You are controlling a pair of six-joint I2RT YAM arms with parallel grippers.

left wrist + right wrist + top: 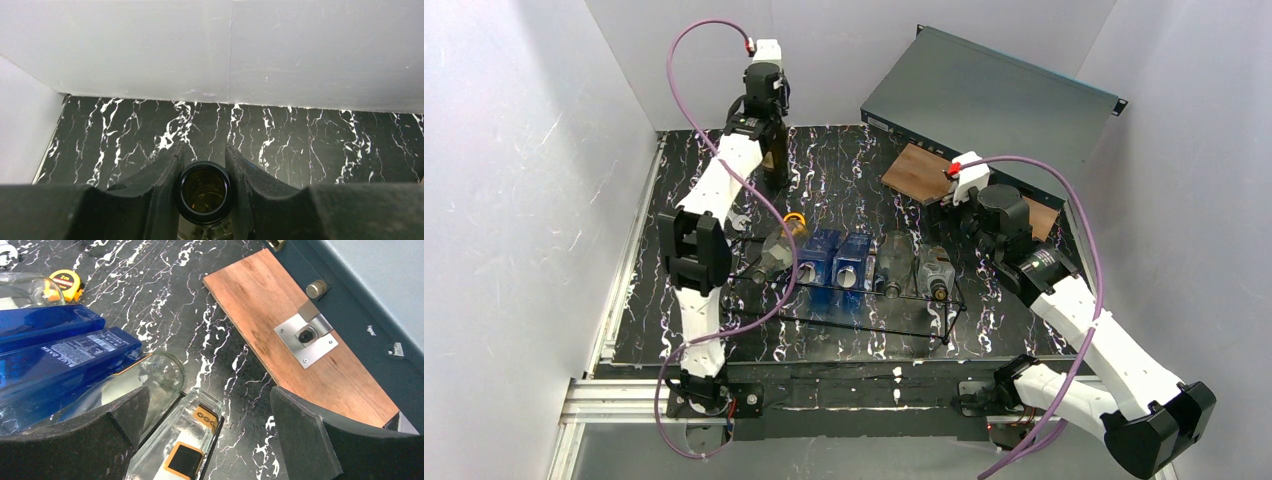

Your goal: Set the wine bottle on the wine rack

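Black white-veined table (300, 140), white walls (150, 50); left gripper (204, 152) tight on wine bottle (203, 192); right gripper (209, 395) wide apart

Upright dark wine bottle (776, 165) under the left arm's jaws, well behind the black wire wine rack (879, 327).

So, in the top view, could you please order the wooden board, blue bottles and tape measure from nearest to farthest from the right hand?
1. Wooden board, right by the right hand, back right.
2. Blue bottles, lying on the wire rack, mid-table.
3. Tape measure, behind the rack's left end.
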